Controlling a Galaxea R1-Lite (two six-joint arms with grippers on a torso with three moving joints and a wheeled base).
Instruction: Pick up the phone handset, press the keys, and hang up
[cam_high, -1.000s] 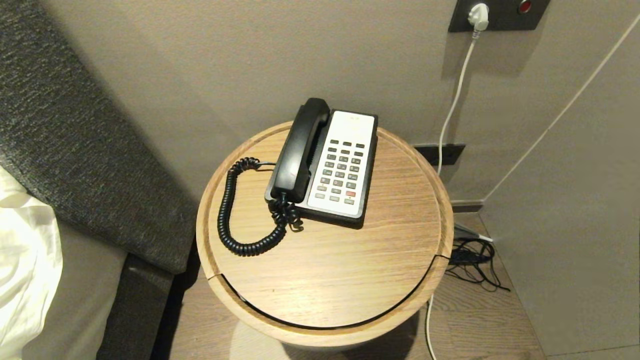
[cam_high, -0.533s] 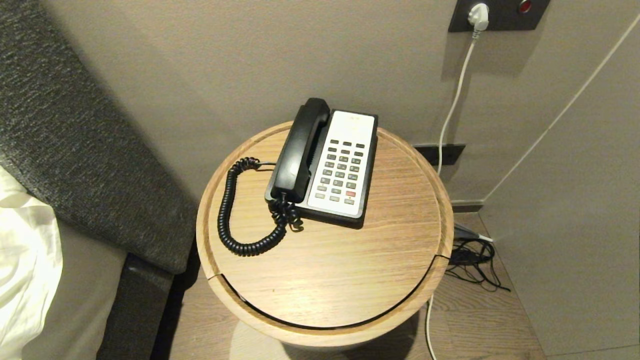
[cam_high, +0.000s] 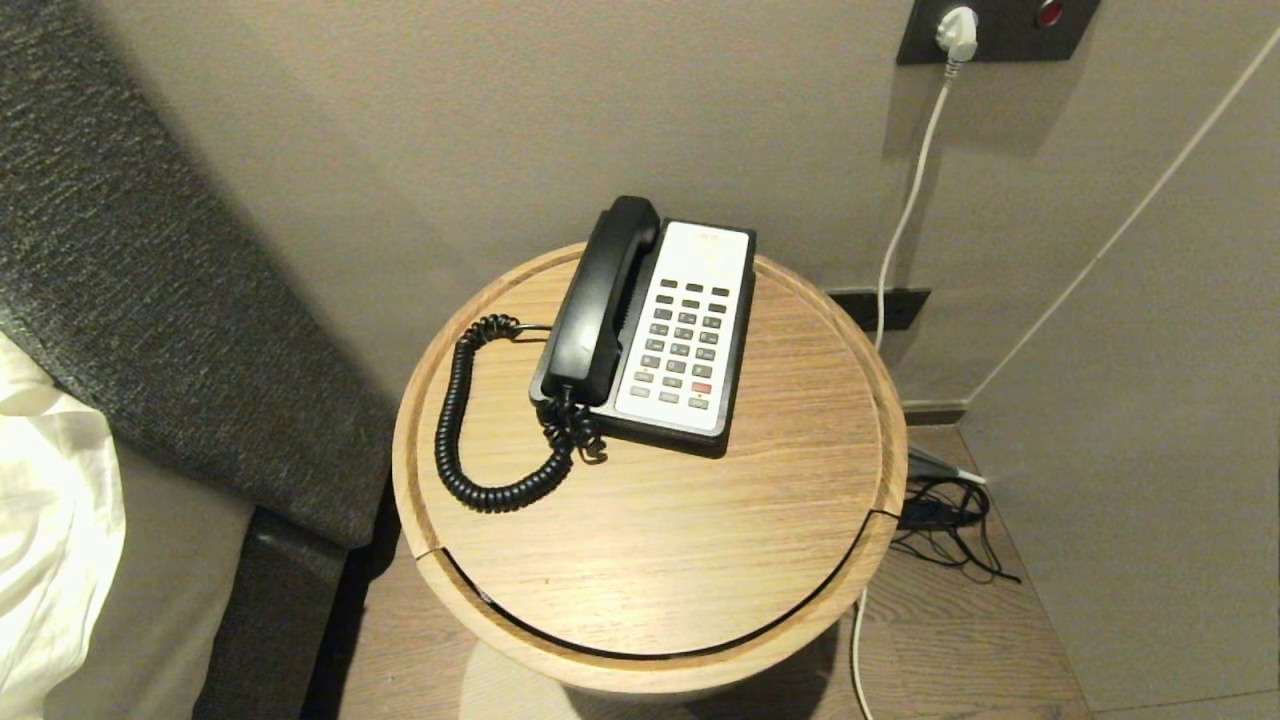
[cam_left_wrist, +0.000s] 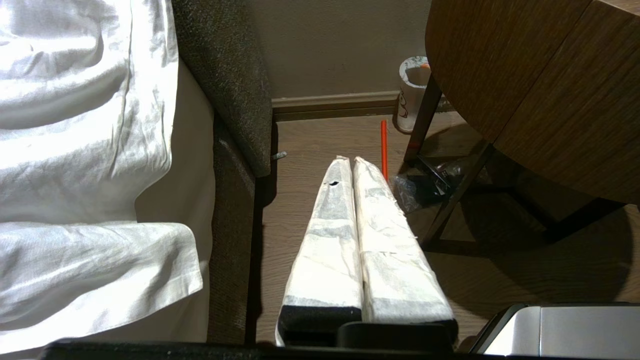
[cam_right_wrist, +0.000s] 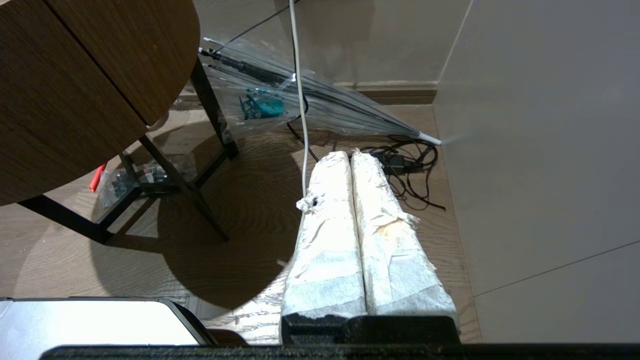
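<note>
On the counter: the phone handset (cam_high: 598, 300), black and glossy, lies seated in its cradle along the left side of the phone base (cam_high: 680, 335), toward the back of the round wooden counter (cam_high: 660, 540).
Cord: a black coiled cord (cam_high: 470, 420) loops from the handset's near end out across the wood to the left and back toward the base.
Keys: the white keypad (cam_high: 685, 335) sits just beside the handset, on its right, uncovered.
Left gripper (cam_left_wrist: 350, 161): parked low beside the counter, over the floor near the bed (cam_left_wrist: 85, 150); its wrapped fingers (cam_left_wrist: 330, 225) are pressed together, holding nothing.
Right gripper (cam_right_wrist: 349, 154): parked low on the counter's other side, above the floor and a tangle of cables (cam_right_wrist: 410, 165); its fingers (cam_right_wrist: 330, 225) are likewise together and empty.
Step in hand: none begun, by the look of it; the lift is not yet done and neither arm shows in the head view.
Next move calls for: one arm to rise above the counter, part its fingers and close across the handset's narrow middle, with slack left in the cord.
</note>
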